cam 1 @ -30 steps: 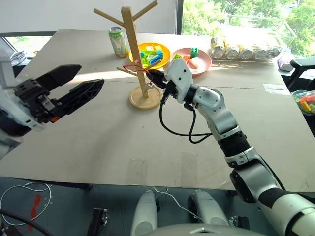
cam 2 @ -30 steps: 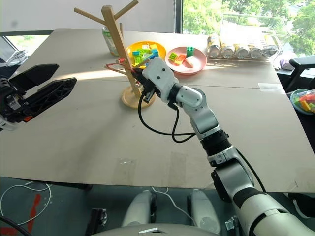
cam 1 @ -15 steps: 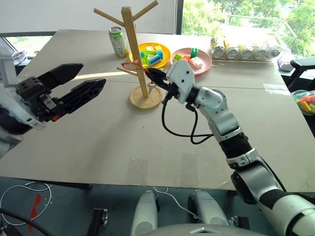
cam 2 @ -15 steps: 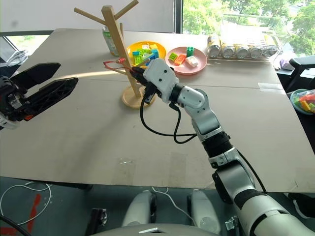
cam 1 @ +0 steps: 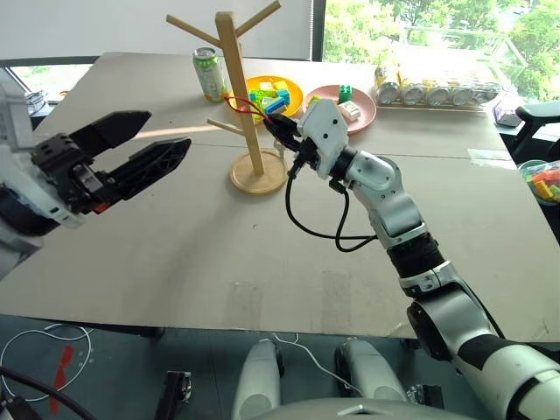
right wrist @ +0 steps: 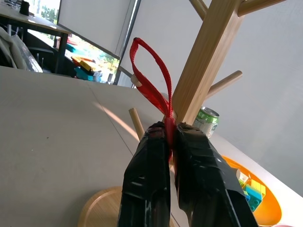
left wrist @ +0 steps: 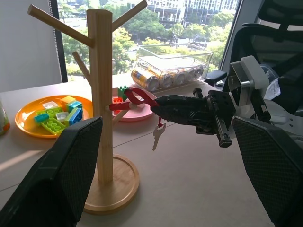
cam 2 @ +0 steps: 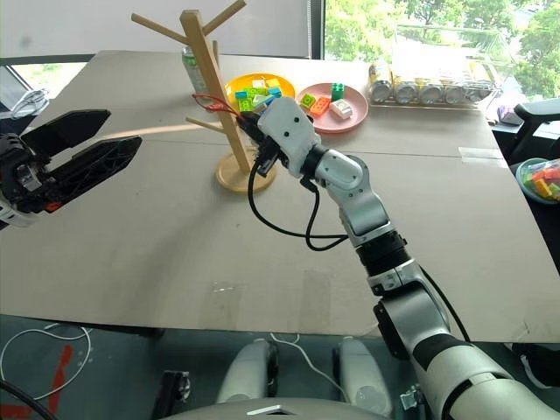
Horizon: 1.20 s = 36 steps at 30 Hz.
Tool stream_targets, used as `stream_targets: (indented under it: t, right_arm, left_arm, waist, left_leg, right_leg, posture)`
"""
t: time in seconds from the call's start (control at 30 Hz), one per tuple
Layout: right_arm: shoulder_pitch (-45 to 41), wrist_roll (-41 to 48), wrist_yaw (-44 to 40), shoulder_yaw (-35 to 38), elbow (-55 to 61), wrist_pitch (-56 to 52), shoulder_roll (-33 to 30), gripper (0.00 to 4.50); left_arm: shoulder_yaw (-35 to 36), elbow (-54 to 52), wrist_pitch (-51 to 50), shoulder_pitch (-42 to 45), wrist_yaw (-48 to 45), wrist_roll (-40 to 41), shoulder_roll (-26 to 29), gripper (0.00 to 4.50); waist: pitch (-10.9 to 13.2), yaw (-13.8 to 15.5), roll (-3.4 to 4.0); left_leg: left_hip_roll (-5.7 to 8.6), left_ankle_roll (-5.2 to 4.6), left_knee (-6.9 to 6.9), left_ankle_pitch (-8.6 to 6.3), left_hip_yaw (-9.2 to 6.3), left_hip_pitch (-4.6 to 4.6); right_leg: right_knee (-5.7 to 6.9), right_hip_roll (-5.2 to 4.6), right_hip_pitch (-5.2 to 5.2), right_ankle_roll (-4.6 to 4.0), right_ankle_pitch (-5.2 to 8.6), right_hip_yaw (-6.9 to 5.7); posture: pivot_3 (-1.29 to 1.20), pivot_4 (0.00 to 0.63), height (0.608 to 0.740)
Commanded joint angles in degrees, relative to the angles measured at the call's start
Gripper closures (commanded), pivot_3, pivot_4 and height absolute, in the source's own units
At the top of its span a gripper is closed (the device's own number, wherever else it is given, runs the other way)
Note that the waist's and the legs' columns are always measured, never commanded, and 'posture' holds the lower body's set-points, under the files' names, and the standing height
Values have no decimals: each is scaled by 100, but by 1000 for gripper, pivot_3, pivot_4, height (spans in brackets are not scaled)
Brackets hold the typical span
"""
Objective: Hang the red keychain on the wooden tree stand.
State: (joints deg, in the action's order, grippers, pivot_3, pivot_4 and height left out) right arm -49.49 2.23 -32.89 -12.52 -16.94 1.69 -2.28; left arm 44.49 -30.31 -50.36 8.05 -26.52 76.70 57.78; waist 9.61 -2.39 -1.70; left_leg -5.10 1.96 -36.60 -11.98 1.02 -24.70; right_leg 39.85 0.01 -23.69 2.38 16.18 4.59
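Bright daylight enters through the windows (cam 1: 437,35) beyond the table (cam 1: 175,245). A sunlit streak crosses the tabletop. Head views are sharp. The window background in the left wrist view is slightly overexposed.

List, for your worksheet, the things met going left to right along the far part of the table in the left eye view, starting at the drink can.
Green drink can → wooden tree stand → orange plate of building blocks → pink plate → row of cans in a clear tray.
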Motion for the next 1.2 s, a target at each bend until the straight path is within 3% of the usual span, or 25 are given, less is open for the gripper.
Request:
stream_targets:
  t: [0.03,1.2]
  right_arm:
    - [-162,29,6,46,148,107,29,4447]
    - [-129,-61,31,-1,219,-286,73,4447]
  left_arm:
    - [134,-38,110,53,-18,69,91,0]
    - [50,-76,154,78,37,44,59,0]
  waist:
    - [0,0,0]
    - [1,0,0]
  left_leg:
    - [0,0,0,0,0,0]
    - [0,0,1,0,0,0]
  right_leg:
    - [0,0,0,0,0,0]
    - [0,0,0,0,0,0]
  posture:
    - [0,150,733]
    - [0,150,733]
